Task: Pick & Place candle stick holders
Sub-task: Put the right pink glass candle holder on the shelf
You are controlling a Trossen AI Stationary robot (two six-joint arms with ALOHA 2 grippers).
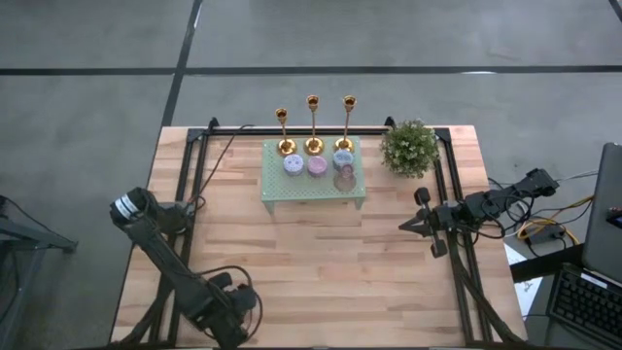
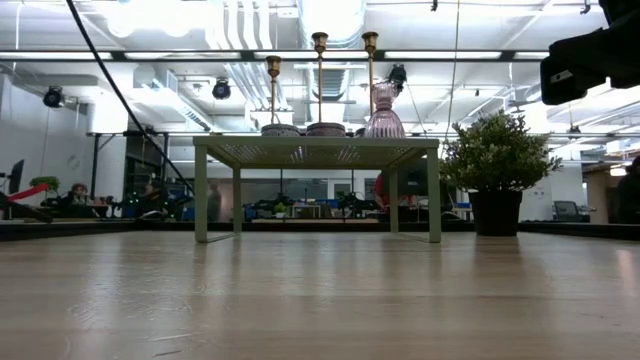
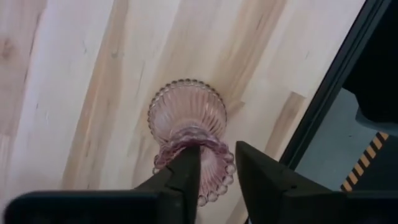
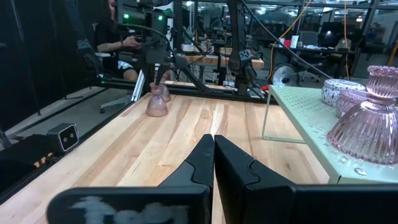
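A pink ribbed glass candle stick holder (image 3: 186, 115) with beaded rims stands on the bare wood near the table's front left, also seen far off in the right wrist view (image 4: 155, 102). My left gripper (image 3: 217, 152) points down over it, closing on its top rim; in the high view the gripper (image 1: 229, 313) hides it. Three gold candlesticks (image 1: 313, 122), small pastel cup holders (image 1: 318, 166) and a second pink glass holder (image 1: 344, 181) stand on the pale green stand (image 1: 313, 197). My right gripper (image 1: 404, 226) waits shut at the right, holding nothing. My left gripper has the pink holder's beaded top rim (image 3: 222, 163) between its two fingers, one finger (image 3: 186, 174) over the cup's hollow and the other (image 3: 261, 177) outside the rim. The fingers come from above, pointing down. The holder's base (image 4: 155, 112) rests on the table.
A bushy potted plant (image 1: 409, 148) stands right of the stand. Black frame rails (image 1: 194, 185) run along both table sides, and one rail (image 3: 329, 99) passes close to the front left holder. Bare wood lies between the stand and the front edge.
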